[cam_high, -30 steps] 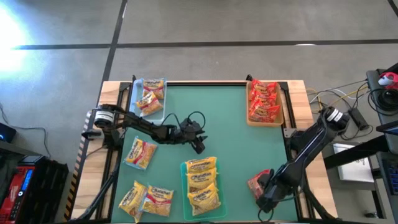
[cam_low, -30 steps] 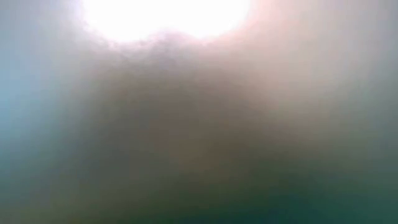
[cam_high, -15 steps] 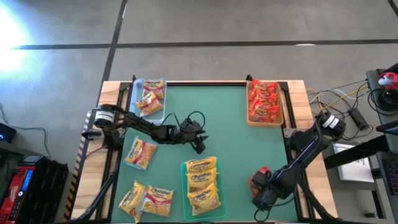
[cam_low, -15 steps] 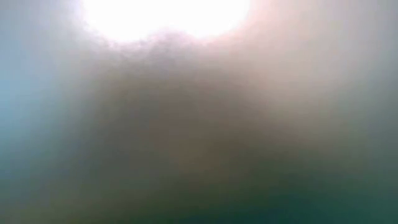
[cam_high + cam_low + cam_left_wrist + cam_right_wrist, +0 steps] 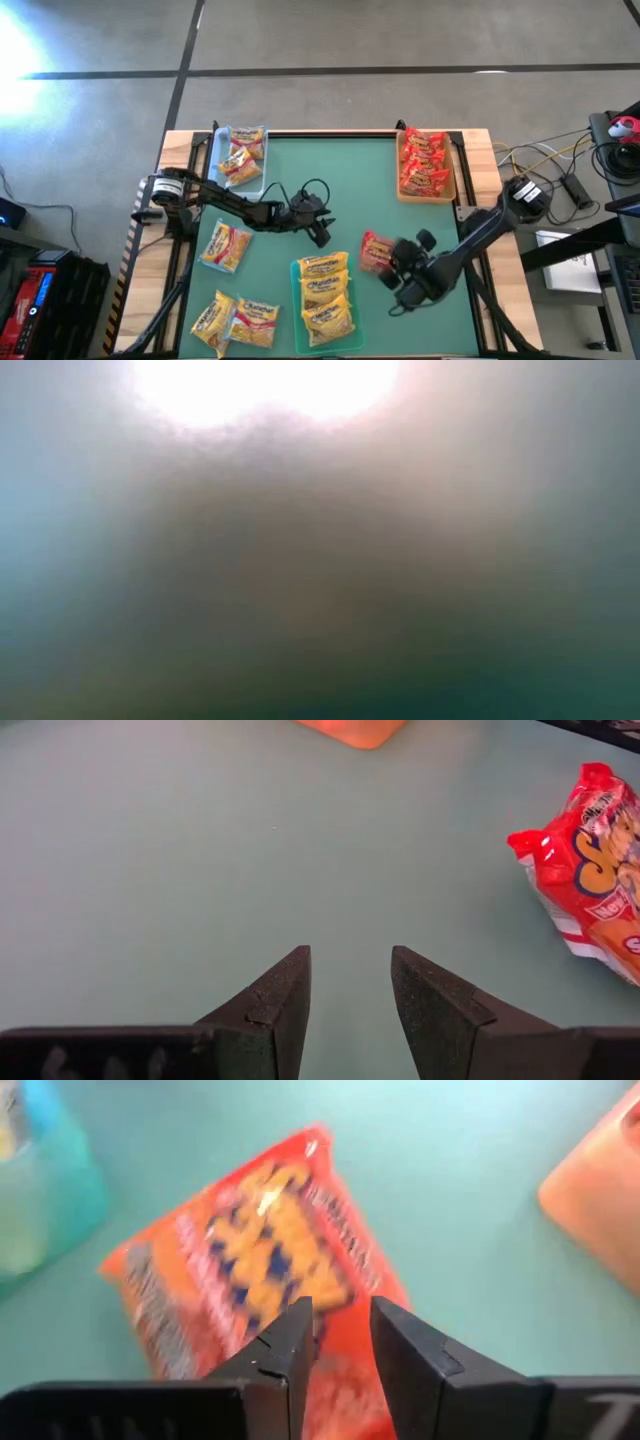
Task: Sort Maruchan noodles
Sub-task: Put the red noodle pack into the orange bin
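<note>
My right gripper (image 5: 389,259) (image 5: 340,1320) is over the mat's near middle, shut on a red noodle packet (image 5: 375,250) (image 5: 270,1250), which also shows in the left wrist view (image 5: 590,860). My left gripper (image 5: 322,238) (image 5: 350,965) stands open over bare green mat, left of centre, nothing between its fingers. More red packets (image 5: 424,160) lie in a tan tray (image 5: 452,172) at the far right. Yellow packets (image 5: 326,292) fill a green tray (image 5: 296,300). Orange-and-white packets (image 5: 242,152) lie in a clear tray (image 5: 221,150). The low view shows only glare. My right gripper pinches the red packet at one edge (image 5: 338,1302) between its two fingers, coming slanting down from the table's right. Most of the packet spreads out beyond the fingertips toward the table's left. Whether its far part rests on the mat, I cannot tell.
Three loose yellow packets lie at the near left: one (image 5: 226,245) beside the left arm, two (image 5: 218,318) (image 5: 256,322) by the near edge. Bare mat (image 5: 350,180) lies between the trays. Cables and gear (image 5: 600,150) sit off the table's right side.
My right gripper has swung from the near right corner toward the table's middle and a little toward the far edge, turning at the wrist. The red packet has gone with it and now sits just right of the green tray.
</note>
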`<state>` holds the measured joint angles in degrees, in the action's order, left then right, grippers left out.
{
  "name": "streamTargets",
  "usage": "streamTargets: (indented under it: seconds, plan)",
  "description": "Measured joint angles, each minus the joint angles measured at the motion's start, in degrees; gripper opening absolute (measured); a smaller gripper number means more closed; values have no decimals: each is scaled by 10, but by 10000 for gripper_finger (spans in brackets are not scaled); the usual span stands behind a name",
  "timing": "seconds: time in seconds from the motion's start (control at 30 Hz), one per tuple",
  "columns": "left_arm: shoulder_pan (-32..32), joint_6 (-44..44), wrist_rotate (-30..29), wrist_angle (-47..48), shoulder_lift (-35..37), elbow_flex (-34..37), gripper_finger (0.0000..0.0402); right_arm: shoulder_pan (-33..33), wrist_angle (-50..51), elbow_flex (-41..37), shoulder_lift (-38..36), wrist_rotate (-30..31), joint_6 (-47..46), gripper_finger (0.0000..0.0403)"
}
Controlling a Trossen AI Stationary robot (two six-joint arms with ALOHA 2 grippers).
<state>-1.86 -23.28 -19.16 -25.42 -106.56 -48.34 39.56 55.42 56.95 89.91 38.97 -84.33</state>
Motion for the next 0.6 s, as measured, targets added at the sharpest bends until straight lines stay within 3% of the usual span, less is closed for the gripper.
streamTargets:
  seconds: [0.07,0.4,0.6]
  plan:
    - [-2,0,0,0,0,0,125,-20,2,3,-2,-16,19,90]
    - [-19,1,0,1,0,2,125,-27,-60,58,-17,-249,55,73]
    - [-30,1,0,1,0,2,125,-19,-102,45,-16,-249,45,68]
